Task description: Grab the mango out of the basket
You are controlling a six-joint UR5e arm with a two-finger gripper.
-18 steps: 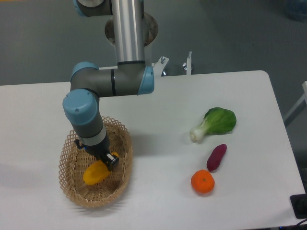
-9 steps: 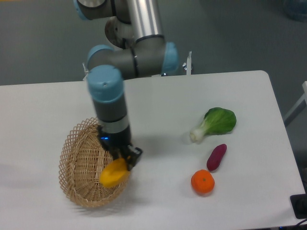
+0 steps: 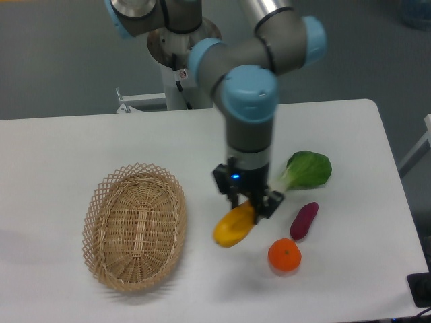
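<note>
The yellow-orange mango (image 3: 233, 227) hangs in the air over the table, right of the basket, with my gripper (image 3: 249, 203) shut on its upper right end. The oval tan wicker basket (image 3: 135, 225) sits at the left of the table with nothing inside it. My arm comes down from the upper middle of the view and hides part of the gripper's fingers.
A round orange tangerine (image 3: 284, 255) lies just right of and below the mango. A purple sweet potato (image 3: 304, 220) and a green leafy bok choy (image 3: 304, 171) lie to the right of the gripper. The table's right edge is beyond them.
The arm has lifted the mango out of the basket and carried it rightward, past the basket's rim to the middle of the table. The basket is now without fruit.
</note>
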